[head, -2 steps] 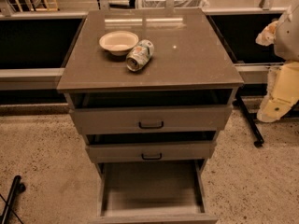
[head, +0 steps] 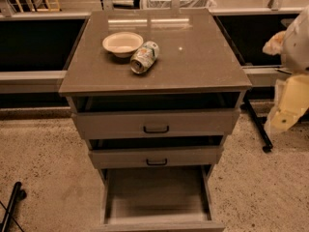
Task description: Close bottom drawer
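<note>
Hovering right of grey tabletop [head: 198,64]: gripper [head: 288,111]

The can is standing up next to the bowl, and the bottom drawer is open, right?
Not quite. In the camera view the can lies on its side next to the bowl, not standing up. The bottom drawer is open, yes. The gripper is at the right edge, away from the drawer.
</note>
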Motion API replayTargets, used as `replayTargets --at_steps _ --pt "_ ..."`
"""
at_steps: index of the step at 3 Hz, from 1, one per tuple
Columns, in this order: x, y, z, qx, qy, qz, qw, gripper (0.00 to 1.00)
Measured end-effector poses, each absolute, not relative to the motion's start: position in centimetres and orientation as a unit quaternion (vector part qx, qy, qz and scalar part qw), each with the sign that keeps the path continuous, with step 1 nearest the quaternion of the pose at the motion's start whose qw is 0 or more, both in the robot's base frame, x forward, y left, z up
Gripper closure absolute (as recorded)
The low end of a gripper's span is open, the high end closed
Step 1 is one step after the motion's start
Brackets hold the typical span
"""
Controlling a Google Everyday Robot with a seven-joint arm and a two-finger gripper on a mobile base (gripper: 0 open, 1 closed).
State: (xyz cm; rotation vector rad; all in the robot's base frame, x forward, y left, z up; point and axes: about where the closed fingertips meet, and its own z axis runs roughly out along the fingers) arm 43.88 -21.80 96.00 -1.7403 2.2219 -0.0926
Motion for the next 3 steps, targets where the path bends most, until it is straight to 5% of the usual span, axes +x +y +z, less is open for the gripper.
replayTargets --at_steps 2,3 --pt "41.4 -23.2 77.6 -0.632 0.769 0.029 0.089 0.0" --pt "41.5 -23.1 78.4 -0.632 0.769 0.026 0.092 0.0"
